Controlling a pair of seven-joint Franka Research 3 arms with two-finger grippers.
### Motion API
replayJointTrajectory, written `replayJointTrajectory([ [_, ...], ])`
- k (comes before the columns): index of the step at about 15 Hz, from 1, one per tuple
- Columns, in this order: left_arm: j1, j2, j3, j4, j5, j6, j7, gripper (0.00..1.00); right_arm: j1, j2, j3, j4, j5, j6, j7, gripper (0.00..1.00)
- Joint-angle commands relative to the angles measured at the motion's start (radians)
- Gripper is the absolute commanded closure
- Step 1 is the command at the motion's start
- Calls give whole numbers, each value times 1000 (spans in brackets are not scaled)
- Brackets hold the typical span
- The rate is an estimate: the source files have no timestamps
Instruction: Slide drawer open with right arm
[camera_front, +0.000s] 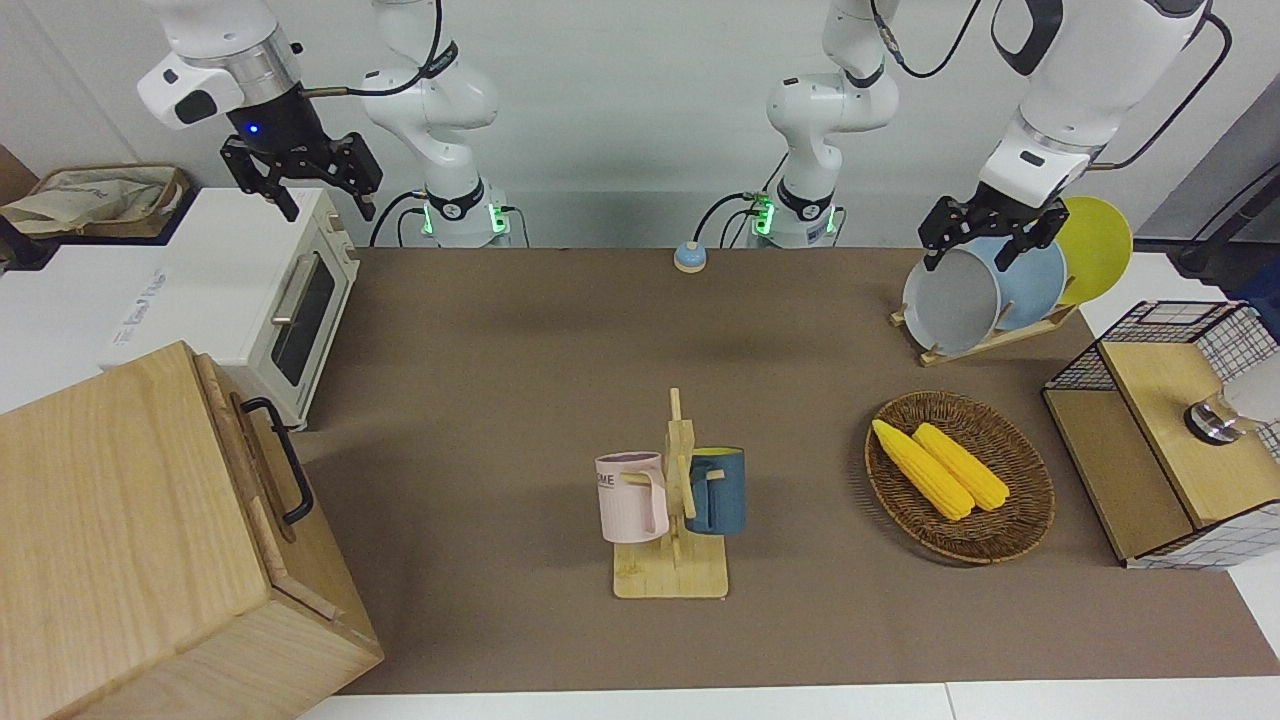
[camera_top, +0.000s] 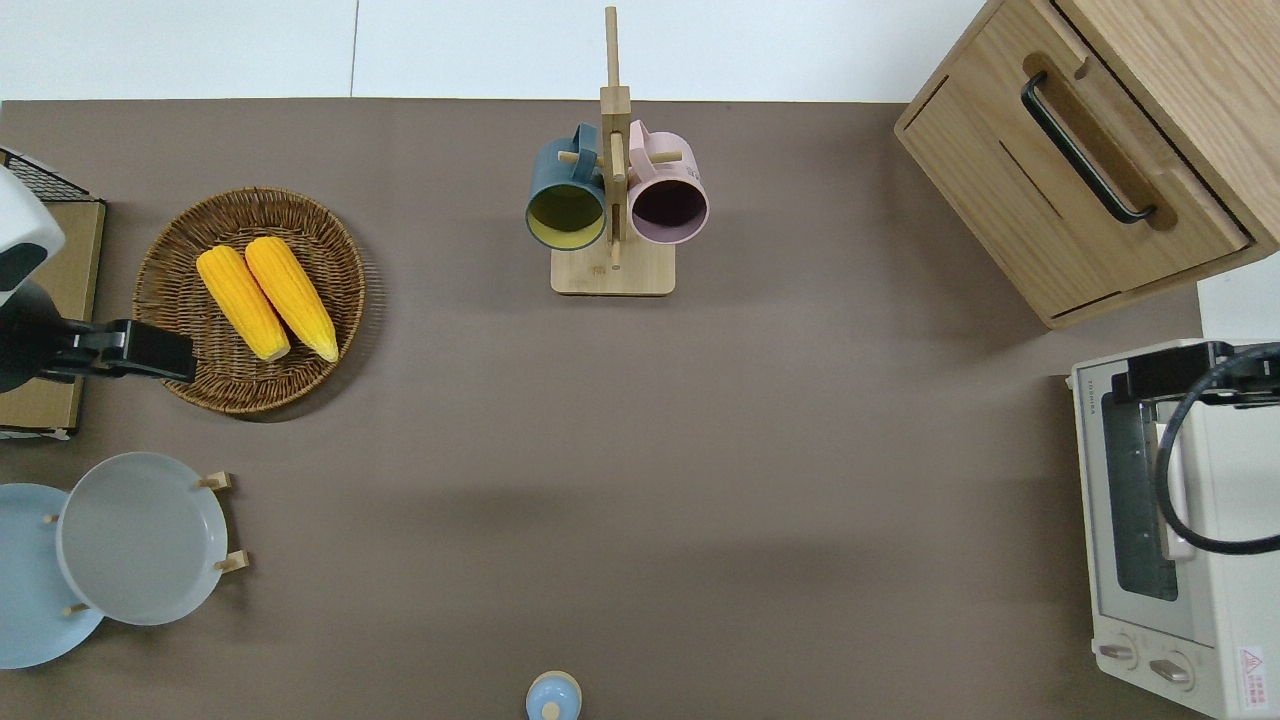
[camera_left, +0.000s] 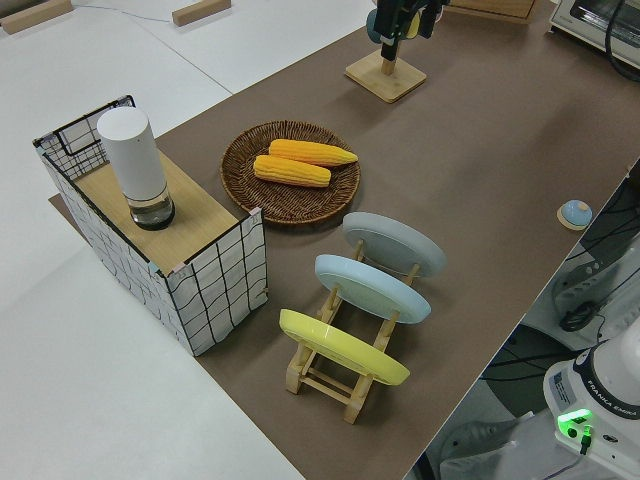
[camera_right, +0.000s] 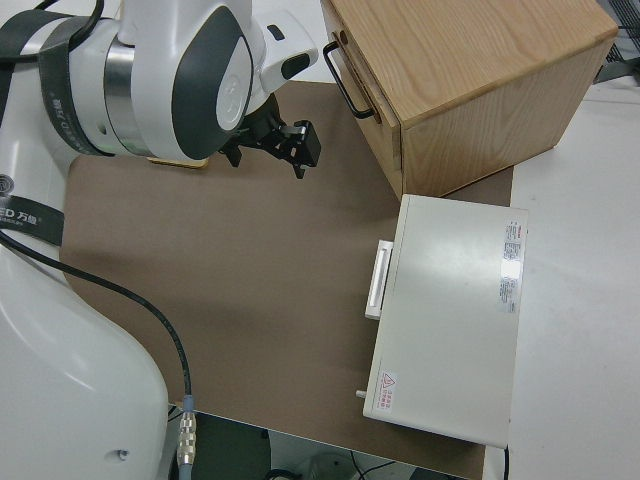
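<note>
The drawer is the upper front panel of the pale wooden cabinet at the right arm's end of the table, at the edge farthest from the robots. Its black bar handle also shows in the front view and in the right side view. The drawer looks shut. My right gripper is open and empty, up in the air over the end of the white toaster oven that is farthest from the robots, well apart from the handle. It also shows in the right side view. My left arm is parked, its gripper open.
A mug rack with a pink and a blue mug stands mid-table. A wicker basket with two corn cobs, a plate rack and a wire-mesh box are toward the left arm's end. A small blue knob lies near the robots.
</note>
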Motion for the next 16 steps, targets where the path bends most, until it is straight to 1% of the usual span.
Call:
replayJointTrajectory([
  [1, 5, 11, -7, 26, 17, -20, 10, 7, -1, 0, 3, 9, 12, -26, -17, 17],
  [3, 5, 11, -7, 26, 17, -20, 10, 7, 3, -2, 7, 8, 12, -26, -17, 17],
  [4, 5, 11, -7, 24, 17, -20, 10, 7, 17, -2, 7, 8, 7, -26, -17, 17],
  [6, 5, 11, -7, 24, 17, -20, 10, 7, 34, 1, 10, 8, -34, -24, -16, 17],
  [7, 5, 11, -7, 24, 17, -20, 10, 7, 66, 1, 11, 8, -83, -23, -16, 17],
  [10, 5, 11, -7, 24, 17, -20, 10, 7, 121, 3, 11, 6, -187, -20, -17, 17],
  [12, 5, 11, -7, 26, 17, -20, 10, 7, 179, 7, 13, 0, -311, -15, -17, 17],
  [14, 5, 11, -7, 26, 17, -20, 10, 7, 250, 26, 11, -1, -438, -18, -14, 17],
  [16, 5, 11, -7, 26, 17, -20, 10, 7, 266, 39, 11, -4, -495, -15, -14, 17],
])
